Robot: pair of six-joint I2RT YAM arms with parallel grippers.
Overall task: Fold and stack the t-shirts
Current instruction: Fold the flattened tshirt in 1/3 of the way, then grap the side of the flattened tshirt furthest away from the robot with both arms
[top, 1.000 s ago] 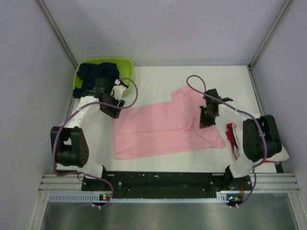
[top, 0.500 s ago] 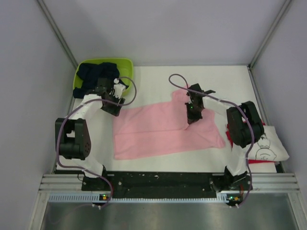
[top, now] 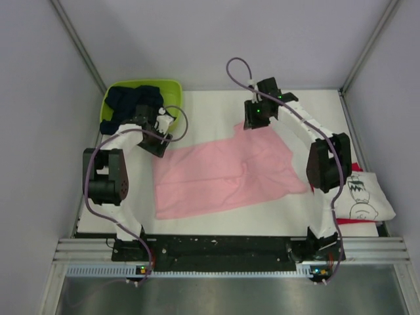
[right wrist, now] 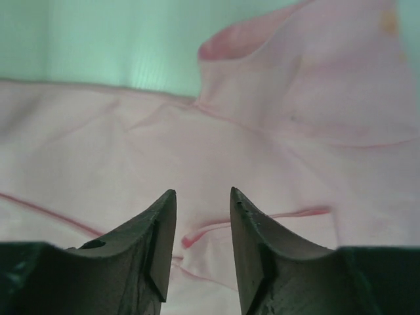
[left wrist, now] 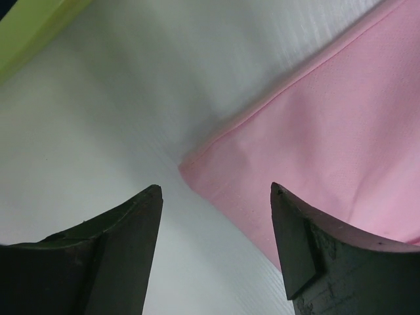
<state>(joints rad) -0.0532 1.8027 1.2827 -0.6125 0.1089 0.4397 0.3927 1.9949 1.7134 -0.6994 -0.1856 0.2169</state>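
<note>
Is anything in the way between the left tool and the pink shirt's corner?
Nothing visible. The left tool is open over the table, and the pink shirt has its corner right ahead of it, uncovered.

I work in a robot test cell in a laboratory, not in a home. Plain grey walls (top: 230,39) close the space on three sides, and bare aluminium posts (top: 367,46) stand in the far corners. The white table (top: 210,105) carries no decoration. At its near edge my left arm (top: 105,184) and my right arm (top: 325,164) are bolted to a black plate (top: 223,246) beside an aluminium rail (top: 230,266), where small lights (top: 141,270) glow. Purple cables (top: 237,65) run in the open along my arms. The only homely things are the clothes, among them a pink t-shirt (top: 223,174), and a lime-green basket (top: 170,86).
</note>
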